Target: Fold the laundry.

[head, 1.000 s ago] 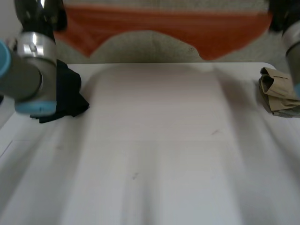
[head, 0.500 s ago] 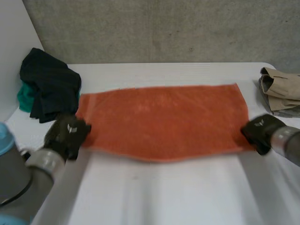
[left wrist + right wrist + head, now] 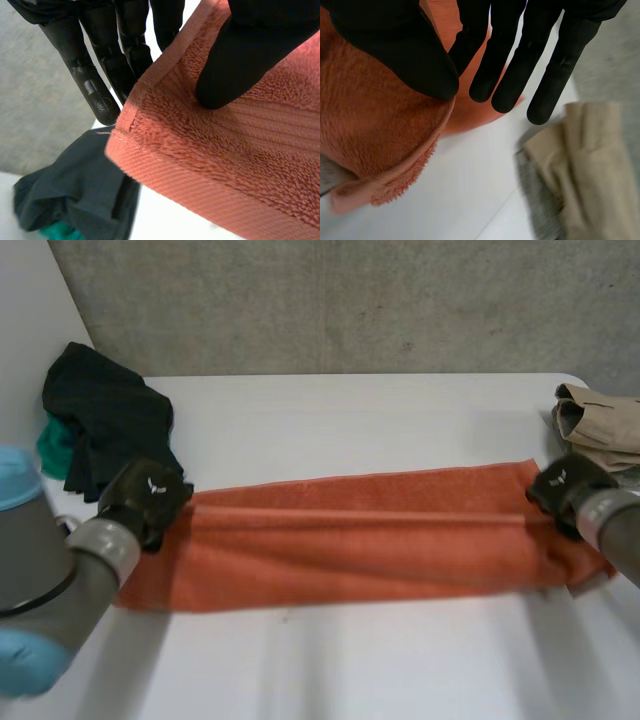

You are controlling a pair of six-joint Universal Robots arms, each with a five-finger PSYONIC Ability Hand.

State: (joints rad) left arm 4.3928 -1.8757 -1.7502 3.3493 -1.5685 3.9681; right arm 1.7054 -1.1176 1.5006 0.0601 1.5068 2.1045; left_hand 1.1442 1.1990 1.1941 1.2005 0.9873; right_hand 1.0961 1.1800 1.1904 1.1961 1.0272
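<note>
An orange towel (image 3: 360, 535) lies across the white table (image 3: 350, 660) as a long, doubled band. My left hand (image 3: 145, 502) holds its far left corner. In the left wrist view the thumb (image 3: 240, 55) presses on top of the towel (image 3: 225, 165) and the fingers (image 3: 95, 85) lie behind its edge, pinching it. My right hand (image 3: 560, 490) is at the far right corner. There the thumb (image 3: 395, 45) presses the towel (image 3: 365, 125) against the straight fingers (image 3: 515, 65).
A dark pile of clothes (image 3: 105, 415) with a bit of teal cloth (image 3: 52, 455) sits at the far left, close to my left hand. A beige garment (image 3: 600, 425) lies at the far right edge, just beyond my right hand.
The towel came down from the air at the far side onto the table. It was spread wide, and now lies as a narrower doubled band. Both hands kept hold.
</note>
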